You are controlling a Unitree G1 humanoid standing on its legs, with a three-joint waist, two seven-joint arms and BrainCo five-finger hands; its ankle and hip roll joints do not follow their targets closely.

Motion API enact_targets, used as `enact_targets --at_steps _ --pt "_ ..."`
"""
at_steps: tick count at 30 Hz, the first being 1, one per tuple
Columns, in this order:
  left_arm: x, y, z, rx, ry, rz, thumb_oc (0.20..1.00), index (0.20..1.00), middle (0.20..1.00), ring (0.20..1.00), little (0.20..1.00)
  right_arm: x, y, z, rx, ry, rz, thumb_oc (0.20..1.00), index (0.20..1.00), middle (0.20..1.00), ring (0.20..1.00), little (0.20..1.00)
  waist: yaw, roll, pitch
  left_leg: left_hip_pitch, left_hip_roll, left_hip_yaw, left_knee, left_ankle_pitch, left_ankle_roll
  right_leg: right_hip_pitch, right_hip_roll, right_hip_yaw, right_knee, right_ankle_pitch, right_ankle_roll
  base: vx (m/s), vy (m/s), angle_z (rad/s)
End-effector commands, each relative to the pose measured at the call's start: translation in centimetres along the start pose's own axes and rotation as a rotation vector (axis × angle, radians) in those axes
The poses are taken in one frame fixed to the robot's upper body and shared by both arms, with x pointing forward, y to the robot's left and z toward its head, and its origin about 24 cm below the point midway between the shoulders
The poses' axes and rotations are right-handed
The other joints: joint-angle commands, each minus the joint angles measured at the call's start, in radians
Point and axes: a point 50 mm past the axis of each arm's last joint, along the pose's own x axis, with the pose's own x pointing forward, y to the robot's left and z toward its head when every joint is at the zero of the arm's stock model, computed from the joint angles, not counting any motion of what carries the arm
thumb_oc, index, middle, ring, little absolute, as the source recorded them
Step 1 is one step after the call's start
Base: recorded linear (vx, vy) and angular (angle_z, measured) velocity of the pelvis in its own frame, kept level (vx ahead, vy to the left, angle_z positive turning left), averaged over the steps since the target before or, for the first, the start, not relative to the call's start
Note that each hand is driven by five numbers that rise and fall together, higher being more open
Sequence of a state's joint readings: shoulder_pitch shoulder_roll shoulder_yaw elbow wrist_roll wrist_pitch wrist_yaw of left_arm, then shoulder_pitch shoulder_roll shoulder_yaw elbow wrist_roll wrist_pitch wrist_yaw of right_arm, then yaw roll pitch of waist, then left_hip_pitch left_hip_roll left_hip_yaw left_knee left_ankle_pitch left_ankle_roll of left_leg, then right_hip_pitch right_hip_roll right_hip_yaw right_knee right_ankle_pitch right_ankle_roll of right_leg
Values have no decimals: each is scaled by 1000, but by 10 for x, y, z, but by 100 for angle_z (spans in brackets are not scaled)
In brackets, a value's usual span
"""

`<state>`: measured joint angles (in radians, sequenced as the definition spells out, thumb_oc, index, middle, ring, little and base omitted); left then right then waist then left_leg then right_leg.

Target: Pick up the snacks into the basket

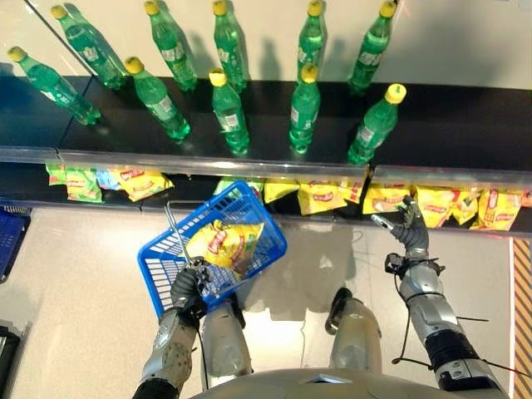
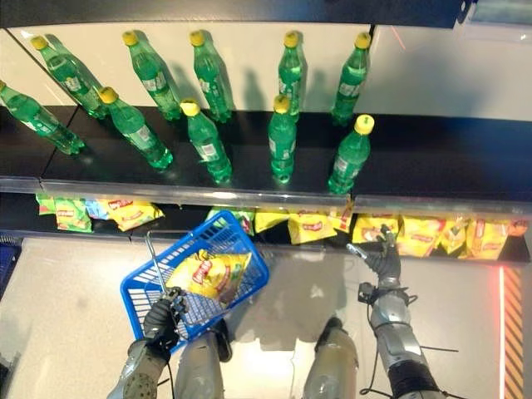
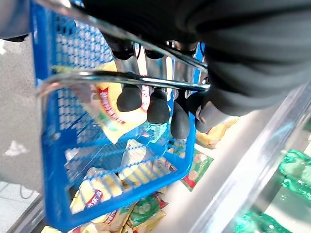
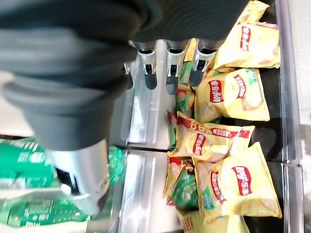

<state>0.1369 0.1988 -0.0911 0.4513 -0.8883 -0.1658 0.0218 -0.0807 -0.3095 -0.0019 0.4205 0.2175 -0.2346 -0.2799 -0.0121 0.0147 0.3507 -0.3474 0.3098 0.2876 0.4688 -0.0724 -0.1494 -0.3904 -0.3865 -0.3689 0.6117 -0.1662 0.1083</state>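
Head views first: green bottles (image 1: 229,112) with yellow caps stand in two loose rows on the dark upper shelf (image 1: 465,125), whose metal front edge overhangs the lower shelf (image 1: 21,187). Yellow snack bags (image 1: 320,198) lie along that lower shelf, half hidden under the edge, with a few green bags (image 1: 79,184) toward its left end. The blue basket (image 1: 162,266) hangs tilted just in front of the shelves, a yellow snack bag (image 1: 224,243) inside it. The left hand (image 1: 189,291) grips its metal handle (image 1: 179,241). The right hand (image 1: 410,226) reaches up at the lower shelf's edge, fingers straight and slightly apart, holding nothing.

Left wrist view: dark-tipped fingers (image 3: 158,104) curl round the handle bar (image 3: 121,77); through the blue mesh (image 3: 63,160) show the bag and more bags on the shelf beyond.

Right wrist view: straight fingers (image 4: 172,73) point at the overlapping yellow bags (image 4: 240,182), not touching them; green bottles (image 4: 29,167) stand beside the metal edge (image 4: 141,184).
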Motion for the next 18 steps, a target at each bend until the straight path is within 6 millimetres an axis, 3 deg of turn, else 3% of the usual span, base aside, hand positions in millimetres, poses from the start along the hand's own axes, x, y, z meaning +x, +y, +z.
enact_targets --at_steps 1,11,18 --pt "-2 -15 40 -33 -210 -92 200 200 200 200 200 6 -8 38 72 -198 -48 1000 1000 1000 1000 1000 0 7 -23 -51 20 -28 110 -42 48 18 10 -8 11 29 33 -20 -19 -10" --pt "-1 -18 34 -36 -184 -99 200 200 200 200 200 10 -4 58 92 -281 -40 1000 1000 1000 1000 1000 -3 9 -21 -64 44 -27 148 -61 44 -6 13 2 51 4 28 8 -15 -3" --pt "-2 -18 31 -32 -165 -113 200 200 200 200 200 12 9 97 95 -445 38 1000 1000 1000 1000 1000 4 7 -32 -55 48 -27 130 -52 37 4 16 -6 48 0 27 0 0 0"
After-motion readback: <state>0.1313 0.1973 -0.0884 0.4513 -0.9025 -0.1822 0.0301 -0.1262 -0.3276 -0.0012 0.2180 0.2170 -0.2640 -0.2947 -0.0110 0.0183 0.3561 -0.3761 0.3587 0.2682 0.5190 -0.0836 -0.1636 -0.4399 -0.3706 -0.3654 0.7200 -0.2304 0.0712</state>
